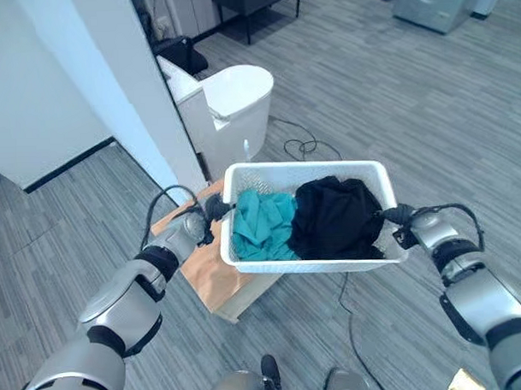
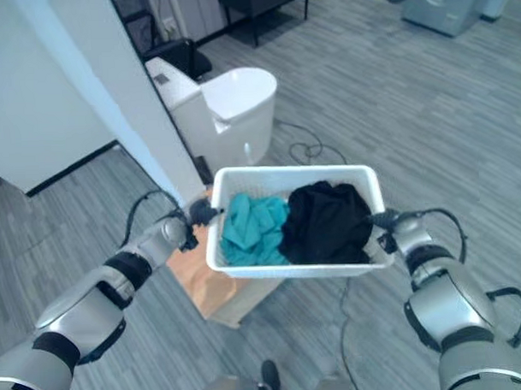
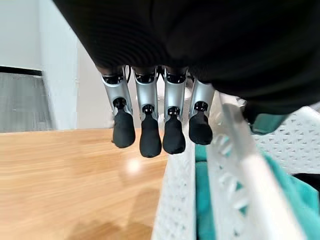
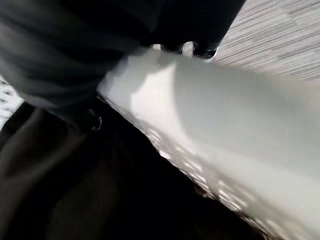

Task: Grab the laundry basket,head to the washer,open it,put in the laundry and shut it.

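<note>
Both hands sit at the short ends of a white perforated plastic laundry basket [image 1: 312, 263], one on each side. On the robot's left, the left hand [image 1: 193, 226] meets the basket's end wall just under the rim; in the left wrist view its silver fingers [image 3: 150, 131] with dark tips hang down in a row outside the wall, over the wood, while the thumb reaches over the rim to the inside, so the hand pinches the rim of the basket [image 3: 235, 150]. On the robot's right, the right hand [image 1: 404, 216] is pressed to the opposite end. Its wrist view shows the dark cover tight against the white rim [image 4: 220, 120], with fingers passing over the edge, but how far they curl round it cannot be told.

Inside the basket lie two pieces of laundry: a crumpled teal cloth [image 1: 261, 225] toward the left hand and a bundled black garment [image 1: 337, 216] toward the right hand, the two touching in the middle.

Beneath the basket's left half is a low light-wood bench [image 1: 210, 274] with a pale edge. Beyond it stands a white toilet next to a white wall panel [image 1: 137, 97]. Far across the grey striped floor [image 1: 429, 112], a grey front-loading washer [image 1: 438, 0] stands at the upper right.
</note>
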Motion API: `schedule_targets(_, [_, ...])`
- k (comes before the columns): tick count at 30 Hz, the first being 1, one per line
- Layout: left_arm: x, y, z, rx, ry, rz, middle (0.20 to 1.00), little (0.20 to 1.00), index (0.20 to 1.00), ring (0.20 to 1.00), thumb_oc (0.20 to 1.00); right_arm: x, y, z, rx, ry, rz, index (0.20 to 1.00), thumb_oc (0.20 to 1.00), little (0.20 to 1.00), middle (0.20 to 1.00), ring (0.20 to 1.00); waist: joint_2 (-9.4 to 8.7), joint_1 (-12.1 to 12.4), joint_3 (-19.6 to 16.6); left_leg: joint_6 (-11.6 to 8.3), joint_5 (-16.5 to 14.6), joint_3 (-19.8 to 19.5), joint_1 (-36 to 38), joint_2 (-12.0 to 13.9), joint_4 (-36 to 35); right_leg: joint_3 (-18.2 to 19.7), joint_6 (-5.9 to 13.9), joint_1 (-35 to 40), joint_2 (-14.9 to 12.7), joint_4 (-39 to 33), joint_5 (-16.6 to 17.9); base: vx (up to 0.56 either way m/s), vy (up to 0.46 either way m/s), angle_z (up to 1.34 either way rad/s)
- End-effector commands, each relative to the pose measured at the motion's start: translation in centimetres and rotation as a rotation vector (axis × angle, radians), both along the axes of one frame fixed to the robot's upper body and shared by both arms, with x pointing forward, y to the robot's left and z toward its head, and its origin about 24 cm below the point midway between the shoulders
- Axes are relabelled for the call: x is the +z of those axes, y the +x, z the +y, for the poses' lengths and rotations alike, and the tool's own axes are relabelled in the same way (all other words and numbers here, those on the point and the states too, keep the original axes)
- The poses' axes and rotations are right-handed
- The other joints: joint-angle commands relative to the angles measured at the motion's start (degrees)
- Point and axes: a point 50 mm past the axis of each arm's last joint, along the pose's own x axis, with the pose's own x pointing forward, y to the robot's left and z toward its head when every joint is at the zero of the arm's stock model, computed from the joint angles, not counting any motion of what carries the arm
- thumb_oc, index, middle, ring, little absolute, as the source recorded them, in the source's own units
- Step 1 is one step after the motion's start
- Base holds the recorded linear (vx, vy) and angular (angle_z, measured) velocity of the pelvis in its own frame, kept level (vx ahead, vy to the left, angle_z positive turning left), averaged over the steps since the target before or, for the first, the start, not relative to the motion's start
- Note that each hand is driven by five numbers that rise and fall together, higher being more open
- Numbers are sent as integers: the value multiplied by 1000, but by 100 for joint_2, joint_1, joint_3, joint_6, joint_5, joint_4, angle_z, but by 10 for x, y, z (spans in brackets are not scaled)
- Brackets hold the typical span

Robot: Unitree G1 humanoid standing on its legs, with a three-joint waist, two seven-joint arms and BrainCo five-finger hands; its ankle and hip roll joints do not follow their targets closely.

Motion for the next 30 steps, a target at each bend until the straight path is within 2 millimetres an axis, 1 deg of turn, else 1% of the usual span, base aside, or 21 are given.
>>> schedule_targets(1, [24,11,26,119,-27,-97,200,200,200,200,200,64,10,-41,-125,-47,-194,200,200,200,200,200,-163,-71,-438,-725,769,-708,-628,565,-632,180,-85,519,478,-1349,867,-159,-379,-28])
schedule_targets(2, [25,11,26,119,-27,-97,200,200,200,200,200,64,10,-41,-125,-47,-194,200,200,200,200,200,-158,-72,-435,-732,776,-715,-629,572,-634,175,-92,522,487,-1354,871,-142,-376,-16])
schedule_targets(4, [29,14,19,103,-30,-97,200,200,200,200,200,76,9,-51,-158,-51,-235,200,200,200,200,200,-172,-229,-309,-927,1029,-797,-653,858,-750,202,-222,585,789,-1511,827,-133,-330,1])
schedule_targets(5, [29,14,19,103,-31,-97,200,200,200,200,200,77,9,-52,-159,-51,-236,200,200,200,200,200,-164,-233,-302,-933,1036,-804,-649,864,-755,196,-227,591,797,-1514,829,-152,-405,2])
schedule_targets(6, [32,17,16,109,-42,-89,200,200,200,200,200,87,9,-57,-190,-48,-270,200,200,200,200,200,-174,-342,-196,-1043,1129,-883,-683,1062,-681,233,-333,612,991,-1495,788,-80,-279,10])
schedule_targets(8, [39,21,13,129,-50,-99,200,200,200,200,200,98,14,-54,-186,-47,-297,200,200,200,200,200,-204,-427,-45,-1067,1112,-980,-689,1203,-438,301,-442,697,1122,-1486,765,-73,-311,10])
schedule_targets(9, [48,25,16,157,-53,-118,200,200,200,200,200,106,20,-45,-170,-32,-330,200,200,200,200,200,-261,-431,75,-1001,1007,-1353,-740,1058,-180,426,-523,706,1169,-1459,795,-37,-192,-20])
schedule_targets(10, [48,25,16,157,-53,-119,200,200,200,200,200,107,20,-45,-170,-32,-331,200,200,200,200,200,-257,-434,66,-1001,1021,-1358,-759,1061,-184,423,-524,688,1174,-1462,806,-13,-164,-55])
schedule_targets(12, [61,29,21,187,-70,-154,200,200,200,200,200,114,26,-35,-144,-5,-366,200,200,200,200,200,-278,-398,135,-913,885,-1808,-887,548,-107,559,-560,713,1258,-1514,835,26,-105,-49])
schedule_targets(14, [75,32,25,194,-80,-192,200,200,200,200,200,120,30,-28,-126,32,-405,200,200,200,200,200,-261,-343,144,-890,931,-1957,-1192,171,-184,665,-554,730,1369,-1570,851,114,-109,-32])
schedule_targets(16, [83,32,28,192,-96,-215,200,200,200,200,200,123,33,-20,-96,64,-432,200,200,200,200,200,-234,-270,136,-853,1057,-1951,-1424,-23,-371,802,-544,821,1508,-1629,804,189,-69,-30])
schedule_targets(19, [89,32,35,187,-107,-234,200,200,200,200,200,124,33,-13,-57,96,-469,200,200,200,200,200,-269,-122,169,-869,1195,-2014,-1712,-187,-678,1074,-564,1027,1641,-1641,681,272,-42,-39])
schedule_targets(21, [86,28,41,178,-120,-238,200,200,200,200,200,117,32,-4,0,118,-483,200,200,200,200,200,-286,-15,192,-884,1300,-2027,-1941,-192,-698,1321,-580,1324,1694,-1613,488,386,24,-63])
schedule_targets(22, [85,28,41,178,-119,-237,200,200,200,200,200,117,32,-4,-1,118,-482,200,200,200,200,200,-295,-5,190,-882,1294,-2015,-1938,-194,-693,1330,-579,1326,1687,-1611,485,383,72,-55])
schedule_targets(24, [83,26,44,182,-130,-233,200,200,200,200,200,112,31,-1,21,118,-472,200,200,200,200,200,-268,46,106,-829,1322,-1930,-1832,-133,-722,1416,-550,1454,1700,-1551,348,319,93,-55])
schedule_targets(25, [81,24,47,168,-132,-236,200,200,200,200,200,105,29,6,57,147,-474,200,200,200,200,200,-299,115,-17,-728,1499,-1887,-1722,-77,-585,1488,-567,1593,1633,-1228,219,501,164,-70])
schedule_targets(26, [81,22,51,170,-143,-237,200,200,200,200,200,98,26,9,69,170,-473,200,200,200,200,200,-348,160,-102,-647,1428,-1827,-1678,-98,-413,1514,-535,1579,1575,-904,181,668,225,-83])
schedule_targets(27, [79,19,54,165,-148,-237,200,200,200,200,200,87,23,11,77,194,-461,200,200,200,200,200,-420,199,-155,-536,1284,-1764,-1566,-209,-278,1482,-410,1522,1479,-425,349,484,184,-64])
schedule_targets(28, [78,18,54,158,-145,-235,200,200,200,200,200,80,18,11,83,210,-451,200,200,200,200,200,-446,217,-198,-463,1185,-1709,-1444,-235,-226,1442,-215,1327,1438,126,694,433,172,-78])
schedule_targets(29, [72,15,52,140,-152,-220,200,200,200,200,200,73,13,10,96,223,-438,200,200,200,200,200,-428,157,-172,-390,1070,-1650,-1305,-222,-139,1387,49,1014,1396,901,1380,280,110,-60])
schedule_targets(30, [72,15,52,140,-152,-219,200,200,200,200,200,72,13,10,95,223,-437,200,200,200,200,200,-452,152,-182,-388,1039,-1648,-1304,-251,-131,1381,53,1016,1368,915,1347,372,173,-13])
